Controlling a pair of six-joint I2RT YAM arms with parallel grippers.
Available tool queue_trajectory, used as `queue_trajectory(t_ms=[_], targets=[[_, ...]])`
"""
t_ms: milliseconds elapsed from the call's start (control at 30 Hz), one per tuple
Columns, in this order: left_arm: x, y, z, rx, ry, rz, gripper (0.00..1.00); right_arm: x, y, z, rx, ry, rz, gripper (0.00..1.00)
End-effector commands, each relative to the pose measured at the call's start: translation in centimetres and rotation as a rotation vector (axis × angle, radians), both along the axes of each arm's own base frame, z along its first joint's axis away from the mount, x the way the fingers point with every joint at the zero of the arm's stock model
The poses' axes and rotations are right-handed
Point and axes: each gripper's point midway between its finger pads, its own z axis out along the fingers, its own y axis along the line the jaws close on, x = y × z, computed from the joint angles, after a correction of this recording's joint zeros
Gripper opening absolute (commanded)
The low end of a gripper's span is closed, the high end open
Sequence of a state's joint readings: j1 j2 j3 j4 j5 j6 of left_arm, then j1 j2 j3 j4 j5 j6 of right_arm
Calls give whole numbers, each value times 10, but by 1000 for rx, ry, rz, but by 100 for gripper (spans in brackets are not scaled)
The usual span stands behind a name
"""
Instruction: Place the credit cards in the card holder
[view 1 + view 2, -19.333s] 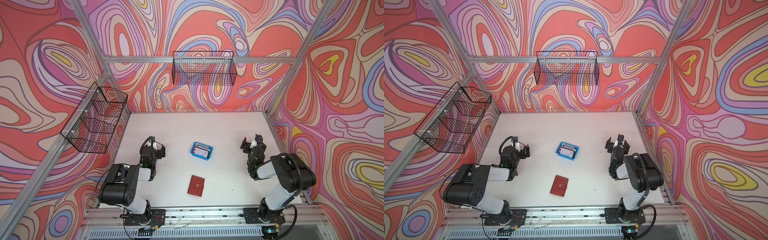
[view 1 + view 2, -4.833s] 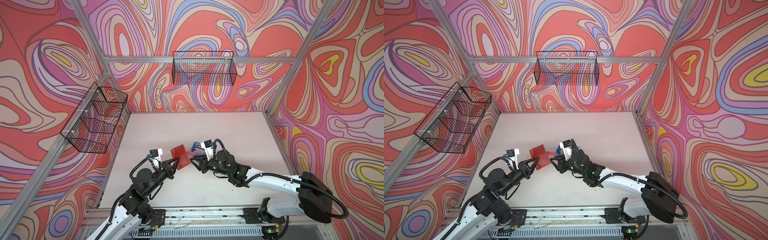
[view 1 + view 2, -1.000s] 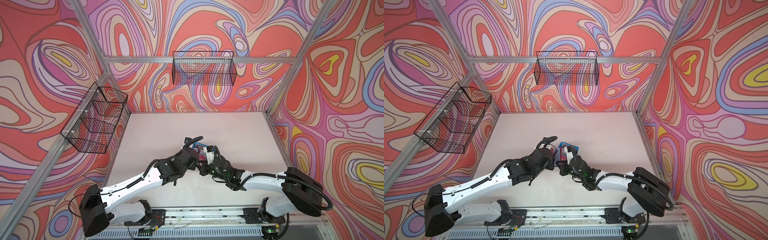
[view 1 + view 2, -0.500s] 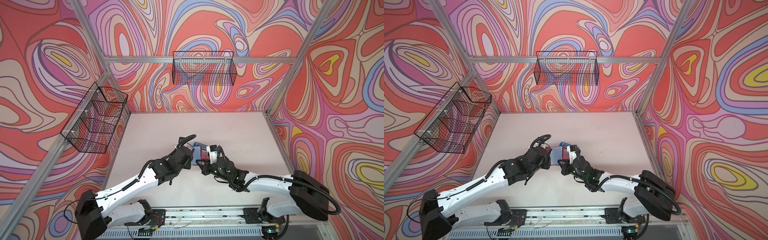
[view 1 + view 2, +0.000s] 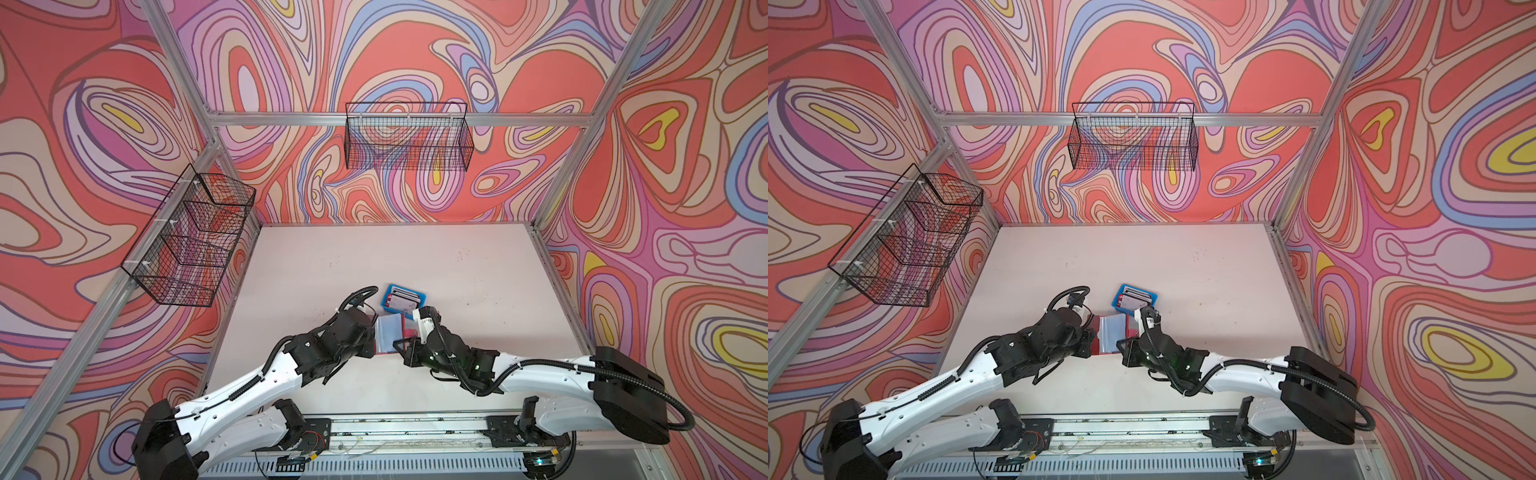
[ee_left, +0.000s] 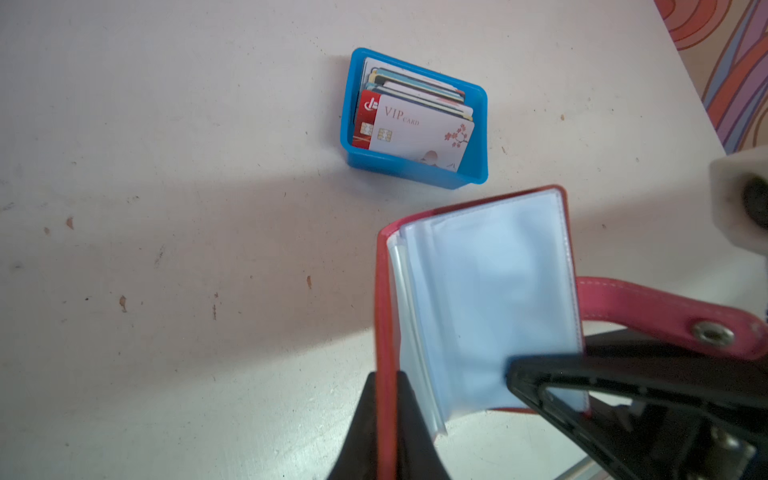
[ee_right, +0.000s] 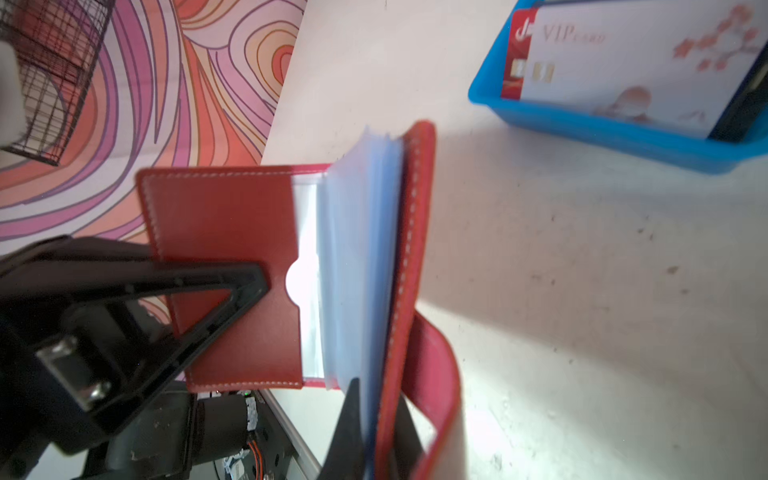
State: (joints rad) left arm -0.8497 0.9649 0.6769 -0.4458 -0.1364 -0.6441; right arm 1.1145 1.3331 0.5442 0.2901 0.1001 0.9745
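The red card holder (image 5: pixel 390 334) (image 5: pixel 1113 332) hangs open above the table between my two grippers, clear sleeve pages (image 6: pixel 478 307) fanned out. My left gripper (image 6: pixel 386 374) (image 5: pixel 374 337) is shut on the edge of one red cover. My right gripper (image 7: pixel 376 386) (image 5: pixel 400 345) is shut on the other cover together with several sleeves. The snap strap (image 6: pixel 665 307) curls out beside the right gripper. The credit cards (image 6: pixel 415 129) (image 7: pixel 623 62) (image 5: pixel 401 300) stand stacked in a small blue tray (image 6: pixel 415 172) just beyond the holder, a white VIP card in front.
Two black wire baskets hang on the walls, one at the back (image 5: pixel 407 141) and one on the left (image 5: pixel 191 245). The pale table (image 5: pixel 478 266) runs on behind and to the right of the tray. A metal rail (image 5: pixel 415 428) lines the front edge.
My left gripper has closed on the holder's cover. The holder has spread open between the two grippers and now shows its clear sleeves.
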Motion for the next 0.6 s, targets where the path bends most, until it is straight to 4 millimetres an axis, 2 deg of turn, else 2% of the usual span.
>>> queue_trajectory(t_ms=[0, 133, 233, 333, 433, 567], targets=[[-10, 10, -11, -47, 23, 39, 14, -11, -1, -21, -36, 55, -44, 0], [-21, 19, -41, -63, 56, 56, 17, -21, 5, -49, -29, 112, -29, 0], [-26, 29, -56, -42, 74, 87, 19, -22, 6, -71, -71, 148, -38, 0], [-28, 37, -60, -25, 73, 105, 25, -25, 6, -85, -86, 162, -40, 0], [-30, 37, -62, -38, 70, 98, 32, -27, 6, -96, -106, 176, -45, 0], [-29, 42, -66, -17, 70, 118, 33, -32, 5, -103, -119, 182, -47, 0]])
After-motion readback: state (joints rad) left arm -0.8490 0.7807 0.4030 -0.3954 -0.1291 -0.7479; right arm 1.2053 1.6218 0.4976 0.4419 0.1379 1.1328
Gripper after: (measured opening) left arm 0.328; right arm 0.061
